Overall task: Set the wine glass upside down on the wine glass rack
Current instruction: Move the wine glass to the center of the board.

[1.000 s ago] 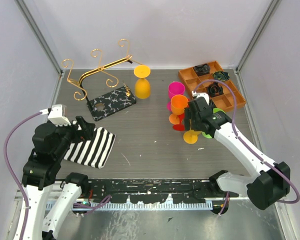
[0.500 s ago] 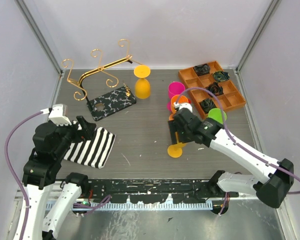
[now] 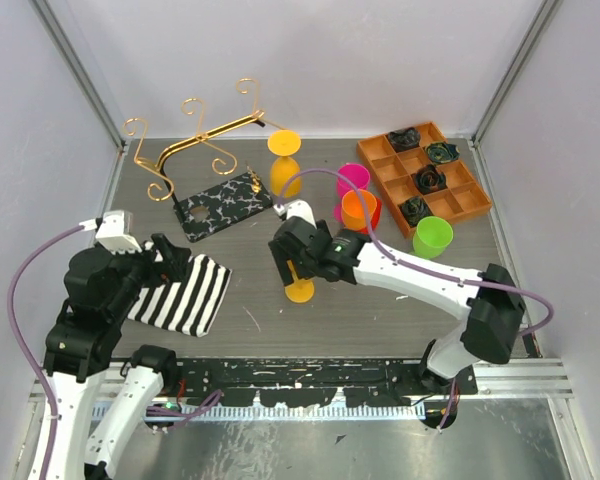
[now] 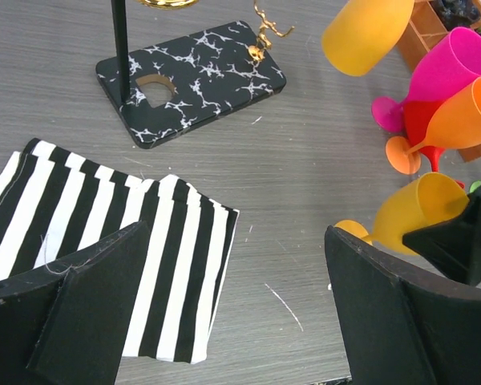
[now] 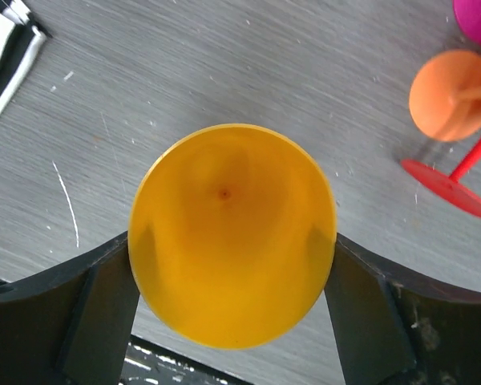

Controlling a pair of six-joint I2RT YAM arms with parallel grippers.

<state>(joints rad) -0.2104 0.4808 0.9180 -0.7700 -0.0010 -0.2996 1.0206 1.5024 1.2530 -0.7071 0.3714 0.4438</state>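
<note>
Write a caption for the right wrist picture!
Black fingers surround a yellow glass over the grey table.

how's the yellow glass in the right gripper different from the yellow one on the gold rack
The yellow glass in the right gripper is between its opening fingers, foot down. The hanging yellow glass is free of any gripper, upside down at the end of the rack, foot up. Both share the same yellow stemmed shape.

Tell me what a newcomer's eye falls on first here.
First, the yellow wine glass in the right gripper at mid-table, its bowl filling the wrist view. Next, the gold wine glass rack at the far left, where another yellow glass hangs foot-up at its right end. Then the pink glass and orange glass beside the orange tray, far right.
</note>
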